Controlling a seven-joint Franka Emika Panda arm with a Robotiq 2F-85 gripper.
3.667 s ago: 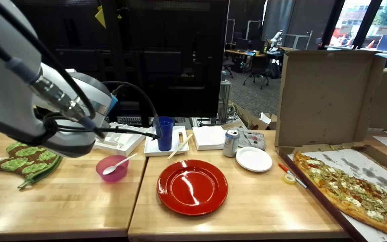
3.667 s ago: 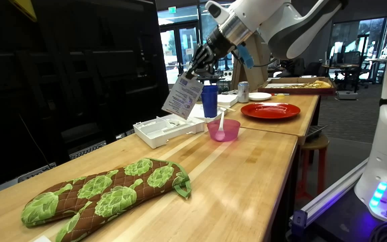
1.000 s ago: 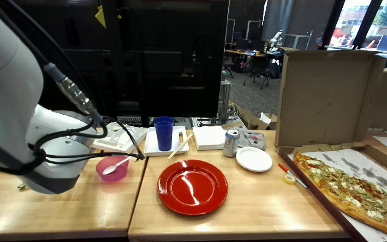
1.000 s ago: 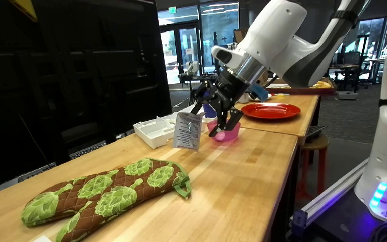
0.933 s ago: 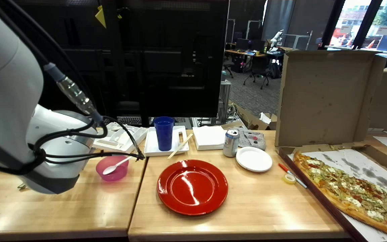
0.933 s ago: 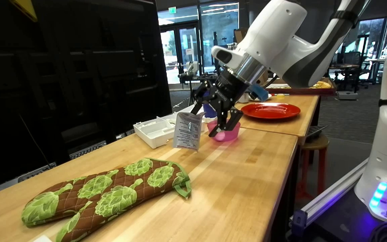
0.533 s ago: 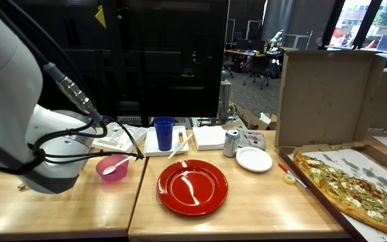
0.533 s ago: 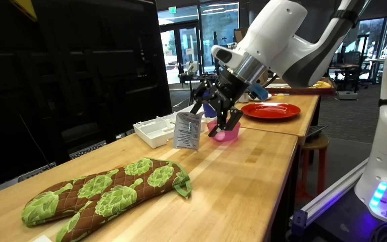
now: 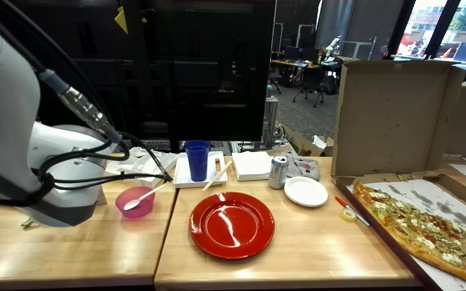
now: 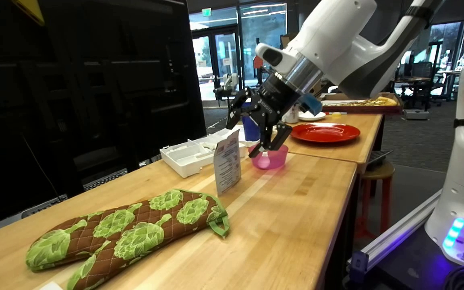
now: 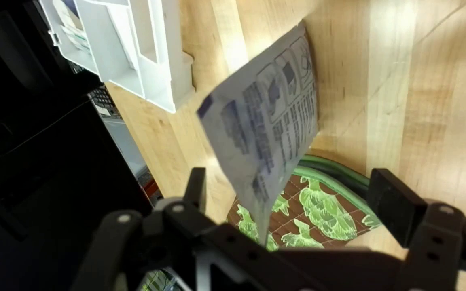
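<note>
The gripper [image 10: 242, 139] is angled downward above the tabletop [image 10: 280, 225]. Its jaws are spread. In the wrist view, the printed packet [image 11: 273, 121] occupies the space between the jaws; contact with either side cannot be confirmed. In an exterior view, the packet is on edge, near upright with a slight tilt. Its lower edge appears to meet the tabletop, between the edge along the black panel [image 10: 83, 100] and the edge on the robot's side.

The oven mitt [image 10: 135, 233] lies flat near the packet, loop end closest. The white compartment tray [image 10: 185, 157] sits at the panel-side edge. The pink bowl [image 10: 272, 159], containing a white spoon [image 9: 132, 204], is located near the seam in the tabletop.

Across the seam, the red plate [image 9: 231, 224] lies toward the robot-side edge. The blue cup [image 9: 198, 161] stands upright on a shallow white tray [image 9: 181, 178] at the panel-side edge. The can [image 9: 278, 173] stands just beside the paper plate [image 9: 306, 191]. The open cardboard box [image 9: 395, 117], holding pizza [image 9: 427, 232], is at the tabletop end farthest from the mitt.
</note>
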